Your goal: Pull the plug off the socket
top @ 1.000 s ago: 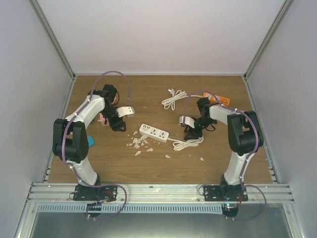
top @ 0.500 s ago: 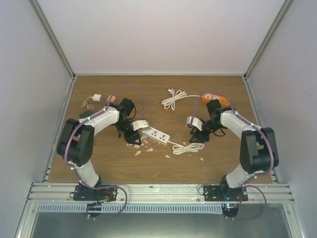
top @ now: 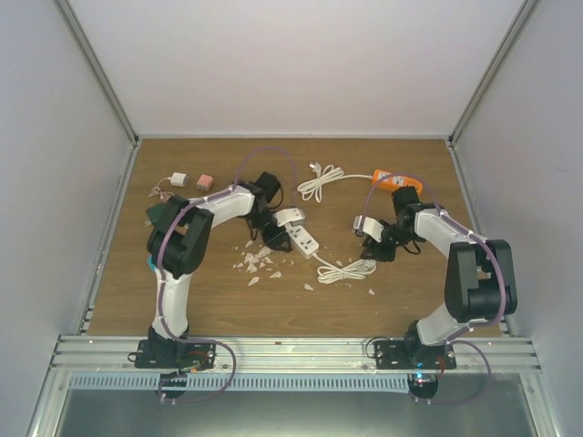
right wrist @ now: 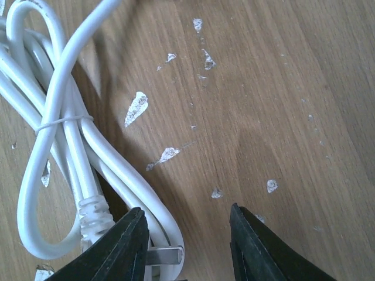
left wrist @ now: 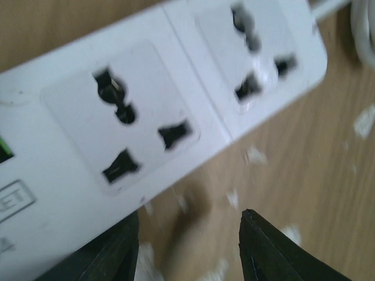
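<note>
A white power strip (top: 304, 242) lies mid-table. In the left wrist view (left wrist: 135, 117) it shows two sockets, both empty. My left gripper (top: 274, 236) is open right at the strip's near-left end, its left finger (left wrist: 111, 257) touching or under the strip's edge; it (left wrist: 187, 252) holds nothing. The strip's white cord lies coiled (top: 348, 269). In the right wrist view the coil (right wrist: 64, 152) ends in a plug with a metal prong (right wrist: 164, 256) beside my left finger (right wrist: 117, 246). My right gripper (top: 375, 249) is open and empty (right wrist: 187, 246) just right of the coil.
An orange power strip (top: 397, 180) and a second coiled white cable (top: 320, 180) lie at the back. Two small adapters (top: 178, 179) and a green object (top: 160, 214) sit at the far left. White flakes (top: 253, 264) litter the wood.
My left arm swung right from the table's left side to the white strip, which shifted right and turned. My right gripper moved a little right, off the coil.
</note>
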`<state>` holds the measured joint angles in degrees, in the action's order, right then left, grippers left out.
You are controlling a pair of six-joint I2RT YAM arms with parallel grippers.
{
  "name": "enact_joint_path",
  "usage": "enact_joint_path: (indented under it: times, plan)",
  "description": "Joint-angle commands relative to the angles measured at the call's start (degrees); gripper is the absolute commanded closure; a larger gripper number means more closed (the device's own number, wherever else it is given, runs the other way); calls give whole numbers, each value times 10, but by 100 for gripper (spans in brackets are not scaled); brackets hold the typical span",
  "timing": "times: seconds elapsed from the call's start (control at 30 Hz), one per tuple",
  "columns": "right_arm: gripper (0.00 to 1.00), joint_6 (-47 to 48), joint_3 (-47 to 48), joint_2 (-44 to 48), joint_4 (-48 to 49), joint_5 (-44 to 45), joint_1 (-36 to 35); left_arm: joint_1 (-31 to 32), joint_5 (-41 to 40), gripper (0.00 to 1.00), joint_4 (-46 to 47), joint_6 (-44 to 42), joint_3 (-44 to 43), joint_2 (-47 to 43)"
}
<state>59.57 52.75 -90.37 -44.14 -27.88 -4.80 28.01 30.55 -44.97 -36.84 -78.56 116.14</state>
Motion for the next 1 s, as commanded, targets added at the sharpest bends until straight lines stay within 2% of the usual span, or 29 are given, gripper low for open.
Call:
enact_joint_path:
  times: [0.0,0.1,0.23,0.4,0.53,0.7,0.8,0.97]
  plan:
    - [61,50,-34,8,-13,39,15,44,41,51,50,23,-101,86]
    - [61,79,-50,22,-43,38,15,83,65,50,48,27,-189,145]
    - [61,103,-54,32,-93,-9,15,133,108,48,47,33,-297,209]
    - [60,102,-54,19,-112,-51,0,128,174,40,54,74,-371,233]
    - [60,90,-52,-9,-110,-57,-28,85,189,36,68,85,-339,179]
    - [56,42,-24,-45,-94,-91,-87,26,155,31,82,89,-276,104]
    - [57,-34,15,-76,-45,-119,-129,-14,144,30,85,108,-242,71]
    - [56,-203,108,-160,54,-177,-142,-65,114,29,91,97,-155,-3]
